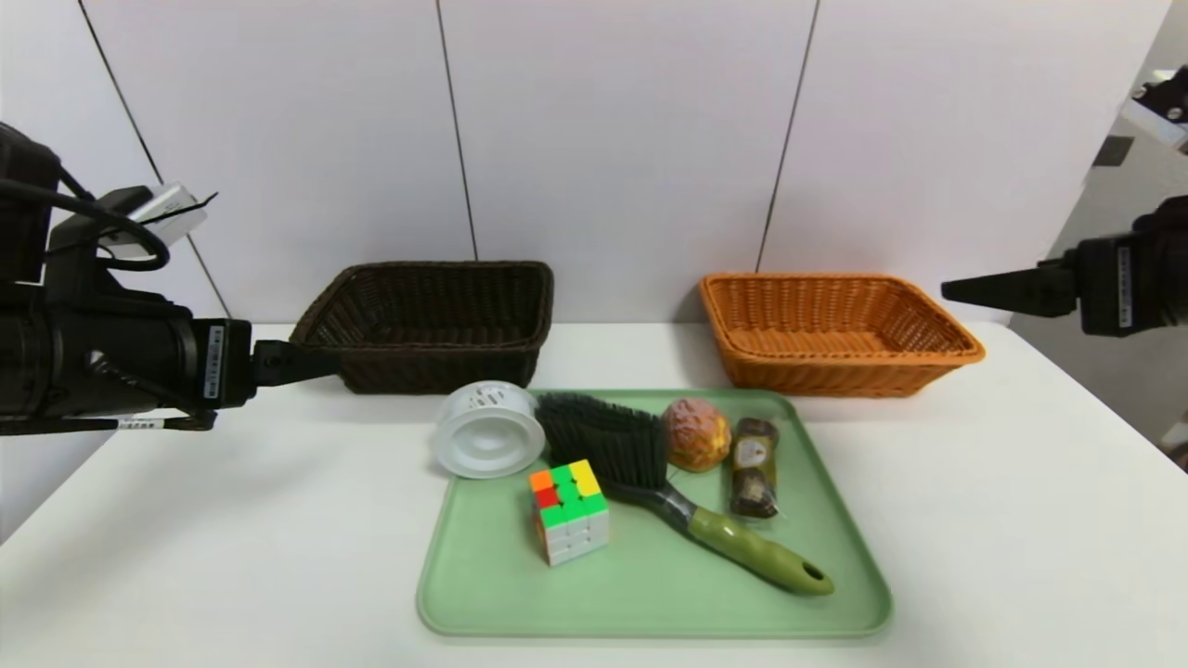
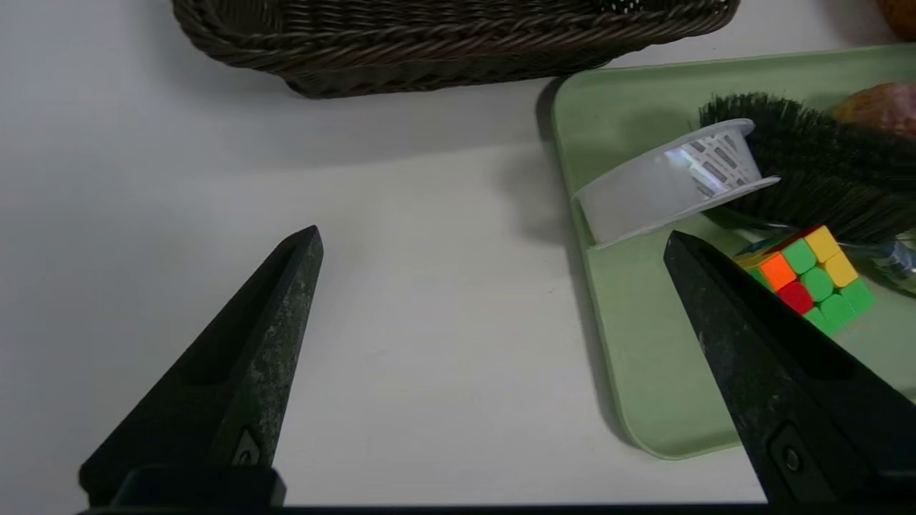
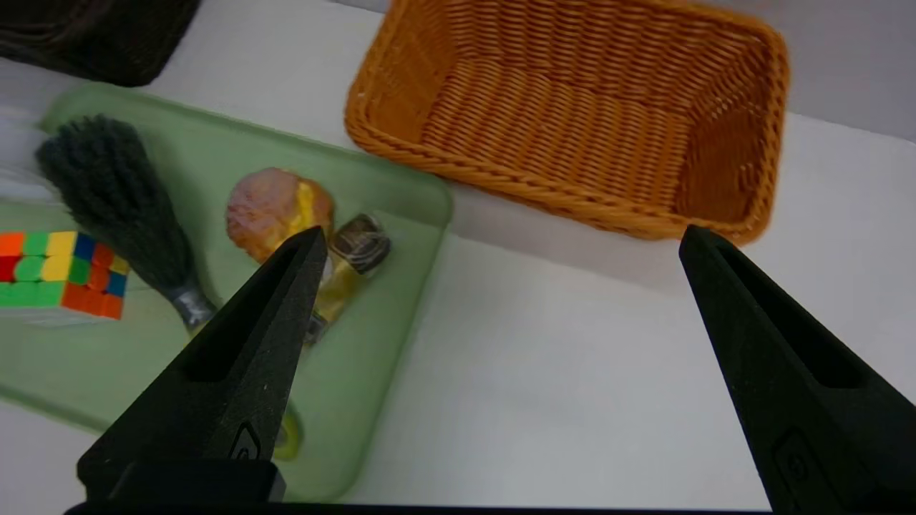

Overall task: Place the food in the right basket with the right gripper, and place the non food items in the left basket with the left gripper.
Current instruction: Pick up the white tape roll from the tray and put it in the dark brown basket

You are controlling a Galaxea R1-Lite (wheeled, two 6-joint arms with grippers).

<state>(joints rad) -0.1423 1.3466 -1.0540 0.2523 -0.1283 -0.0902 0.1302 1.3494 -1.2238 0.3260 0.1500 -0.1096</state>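
A green tray (image 1: 650, 594) holds a white spool (image 1: 489, 430), a puzzle cube (image 1: 568, 510), a black-bristled brush with a green handle (image 1: 754, 554), an orange-brown bun (image 1: 696, 433) and a wrapped dark snack (image 1: 754, 466). The dark brown left basket (image 1: 429, 323) and the orange right basket (image 1: 835, 329) stand empty behind it. My left gripper (image 2: 494, 239) hangs open over bare table left of the tray, with nothing between its fingers. My right gripper (image 3: 502, 232) hangs open to the right of the tray, in front of the orange basket (image 3: 572, 121), holding nothing.
The white table (image 1: 1021, 520) runs wide on both sides of the tray. A white panelled wall (image 1: 613, 139) stands right behind the baskets. In the left wrist view the spool (image 2: 673, 187) leans on the tray's far left corner beside the cube (image 2: 809, 275).
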